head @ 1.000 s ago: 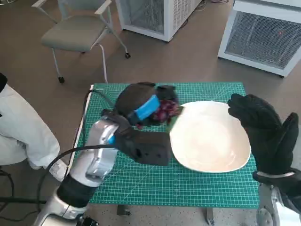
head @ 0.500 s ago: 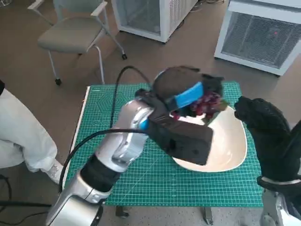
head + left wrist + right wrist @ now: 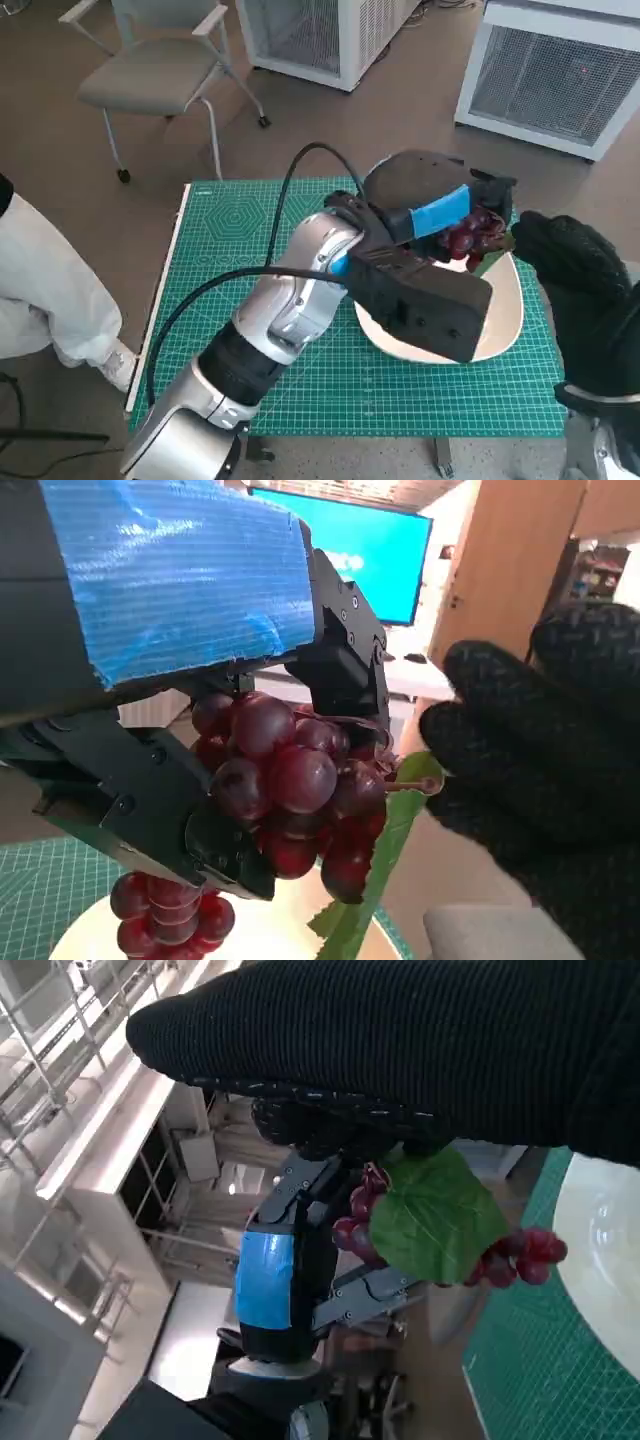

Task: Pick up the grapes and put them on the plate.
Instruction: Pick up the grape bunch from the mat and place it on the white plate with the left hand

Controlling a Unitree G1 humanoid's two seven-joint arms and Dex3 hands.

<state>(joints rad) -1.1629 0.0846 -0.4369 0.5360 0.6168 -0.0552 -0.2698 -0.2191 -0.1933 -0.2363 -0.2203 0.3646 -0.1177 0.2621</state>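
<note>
Now, in the head view, the left hand (image 3: 430, 200) holds the grapes (image 3: 468, 236) up in the air over the far side of the plate (image 3: 500, 325). Its fingers are closed around the bunch. The plate is white and sits on the green mat (image 3: 250, 300) that covers the table (image 3: 160, 310). The right hand (image 3: 580, 285) is in its black glove, just beside the grapes, over the plate's right edge. Its fingers look apart and hold nothing. Beyond the plate, on the floor, stand a grey chair (image 3: 150, 75) and two white machines (image 3: 320, 35). A person's white trouser leg shows well away from the plate, off the mat's other side.

Next, in the left wrist view, the left hand (image 3: 170, 610) grips the grapes (image 3: 285, 790) between its black fingers (image 3: 150, 800). A green leaf (image 3: 385, 850) hangs from the bunch. The plate (image 3: 90, 935) is under the grapes. The right hand (image 3: 540, 760) is close to the leaf.

Last, in the right wrist view, the right hand (image 3: 420, 1050) is a dark band above the plate (image 3: 600, 1250). The left hand (image 3: 290, 1280) holds the grapes (image 3: 500, 1255) and leaf (image 3: 435, 1215) near the plate's edge.
</note>
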